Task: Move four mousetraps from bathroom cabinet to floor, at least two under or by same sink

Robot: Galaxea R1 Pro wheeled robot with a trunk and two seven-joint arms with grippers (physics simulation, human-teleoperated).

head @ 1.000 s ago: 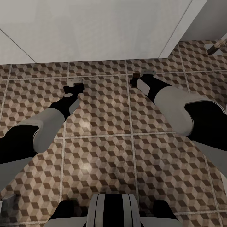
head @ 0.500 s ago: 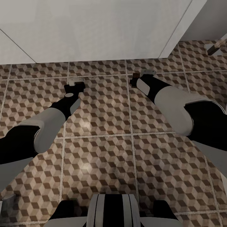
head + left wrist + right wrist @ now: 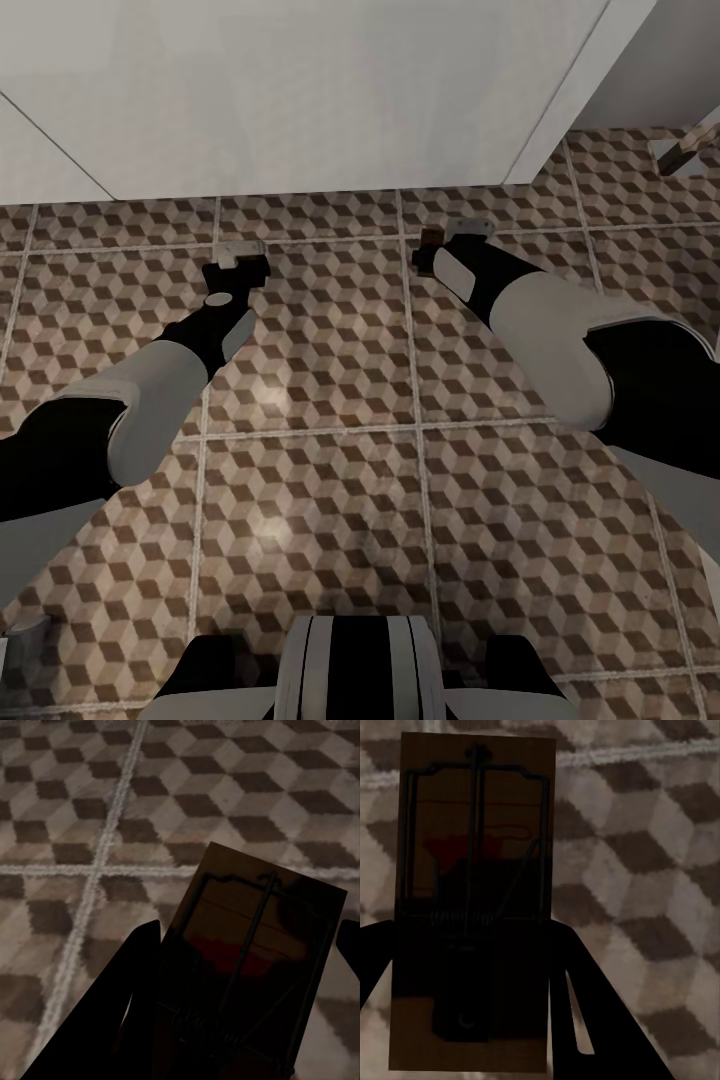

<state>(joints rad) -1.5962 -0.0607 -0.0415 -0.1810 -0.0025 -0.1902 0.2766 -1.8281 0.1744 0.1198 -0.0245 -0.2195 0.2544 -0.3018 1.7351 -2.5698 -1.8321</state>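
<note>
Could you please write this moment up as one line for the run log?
left gripper: open around mousetrap | right gripper: shut on second mousetrap | both low over bathroom floor | white unit ahead

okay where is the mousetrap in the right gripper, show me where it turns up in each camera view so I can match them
Head view: the mousetrap peeks out as a dark brown corner at the right gripper, centre right, above the floor.
Right wrist view: it covers the left half, held between the dark fingers.
Left wrist view: a different mousetrap is there.
Shared landmark: the pale grout lines of the cube-patterned bathroom floor.
</note>
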